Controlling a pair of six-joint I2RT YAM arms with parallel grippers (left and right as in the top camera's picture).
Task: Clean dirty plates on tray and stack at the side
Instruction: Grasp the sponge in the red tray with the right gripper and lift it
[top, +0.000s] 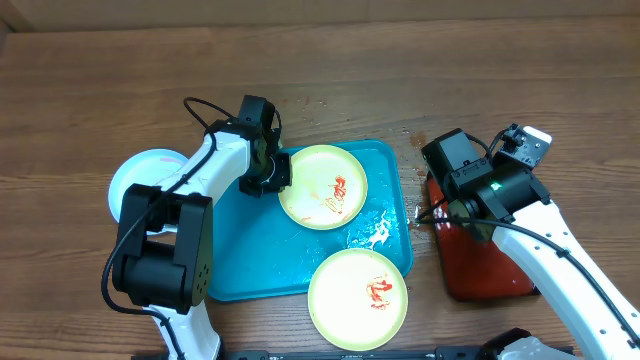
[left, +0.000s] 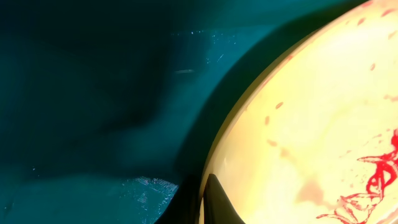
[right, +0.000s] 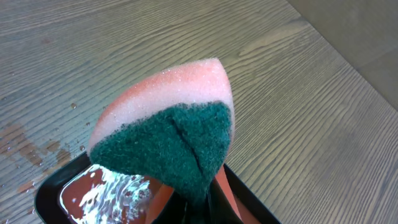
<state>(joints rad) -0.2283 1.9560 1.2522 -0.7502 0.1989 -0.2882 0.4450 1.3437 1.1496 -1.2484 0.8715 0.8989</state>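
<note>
Pinching the left rim of the upper plate (top: 322, 187), the left jaws are pressed together on its lime-green edge. From them the plate's cream face runs off to the right, over the turquoise tray (top: 250, 265). The right jaws are clamped on a sponge (right: 168, 137), green scrub side up, held above the dark red tray (top: 490, 280) just past the turquoise tray's right rim. The coming wipe seems to turn on that line. The red smear (top: 338, 192) lies between the two arms and nearer the left one; the right one would have to cross the raised rim to reach it. The second plate (top: 358, 297) sits just beside the upper one, overhanging the tray's near edge, so there is little room there. The pale plate (top: 128, 180) rests on the desk (top: 90, 90) left of the tray, likely where the stack goes.
</note>
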